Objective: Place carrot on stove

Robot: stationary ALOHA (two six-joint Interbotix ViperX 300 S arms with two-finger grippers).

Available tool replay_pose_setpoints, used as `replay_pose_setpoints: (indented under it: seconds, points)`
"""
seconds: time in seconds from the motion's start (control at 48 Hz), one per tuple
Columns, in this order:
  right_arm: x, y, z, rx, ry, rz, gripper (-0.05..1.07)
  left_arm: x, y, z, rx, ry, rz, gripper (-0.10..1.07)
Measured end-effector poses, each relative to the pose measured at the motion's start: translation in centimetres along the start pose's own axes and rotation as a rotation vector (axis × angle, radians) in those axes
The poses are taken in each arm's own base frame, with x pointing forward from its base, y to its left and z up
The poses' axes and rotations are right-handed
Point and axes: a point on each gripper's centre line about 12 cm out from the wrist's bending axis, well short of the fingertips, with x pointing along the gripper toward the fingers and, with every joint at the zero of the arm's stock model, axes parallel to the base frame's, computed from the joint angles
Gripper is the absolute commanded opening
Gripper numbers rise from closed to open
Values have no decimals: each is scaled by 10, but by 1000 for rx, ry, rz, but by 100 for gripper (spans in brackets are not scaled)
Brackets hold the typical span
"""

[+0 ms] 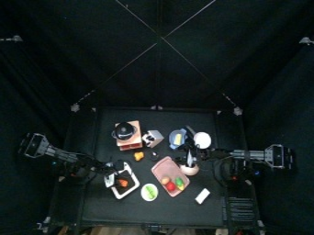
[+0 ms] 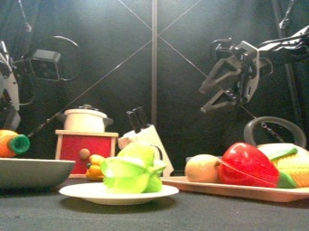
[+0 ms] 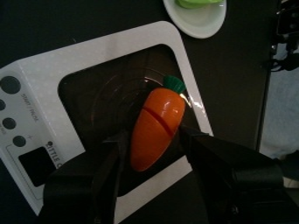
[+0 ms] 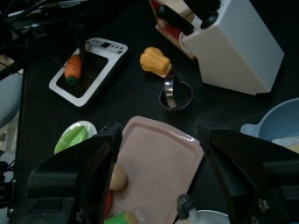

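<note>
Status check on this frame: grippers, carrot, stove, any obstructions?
Left gripper open, directly above carrot. Carrot lying on stove, on its dark centre. Right gripper open, empty, over pink tray. Nothing in the way.

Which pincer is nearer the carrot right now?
Left. The left pincer sits right at the carrot lying on the stove; the right pincer hovers over the pink tray.

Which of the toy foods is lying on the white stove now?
The carrot: orange with a green top, it lies on the dark centre of the stove. The green food piece sits apart on its own white plate.
</note>
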Motion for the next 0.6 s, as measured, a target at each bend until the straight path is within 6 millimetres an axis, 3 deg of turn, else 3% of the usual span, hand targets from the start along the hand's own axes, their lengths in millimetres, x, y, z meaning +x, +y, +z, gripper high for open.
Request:
replay_pose_setpoints:
  seconds: [0.604]
  points:
    - [0,0,-1,2,1,-1,98,-8,-4,5,10,-37,-20,86]
